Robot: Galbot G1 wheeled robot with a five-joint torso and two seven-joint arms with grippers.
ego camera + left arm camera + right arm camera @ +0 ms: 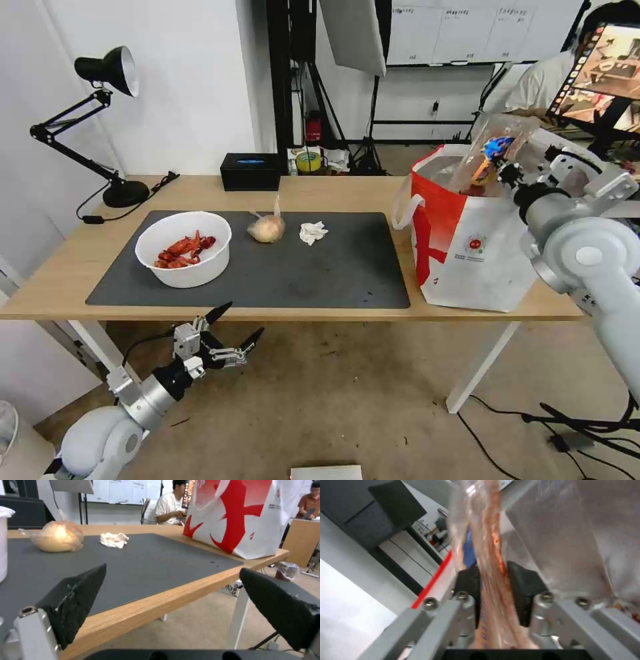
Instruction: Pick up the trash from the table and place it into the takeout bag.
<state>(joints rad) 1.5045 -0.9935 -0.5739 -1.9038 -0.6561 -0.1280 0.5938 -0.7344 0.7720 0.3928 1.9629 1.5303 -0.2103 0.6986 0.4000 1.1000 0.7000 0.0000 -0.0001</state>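
Head view, right side: clear soft plastic packaging with blue and orange print held tilted over the open takeout bag point(467, 257), right pincer point(508, 172) clamped on its thin edge; right wrist view confirms pads point(523, 590) squeezing the plastic. Bowl of crayfish shells point(184, 248), knotted bag point(267, 228) and tissue point(312, 232) sit centre-left on the mat. Left pincer point(233, 337) hangs apart below the surface point(200, 190) edge, lower left. Risk: slippery plastic could slide out, or fall outside the rim. Bag's red logo text unreadable.
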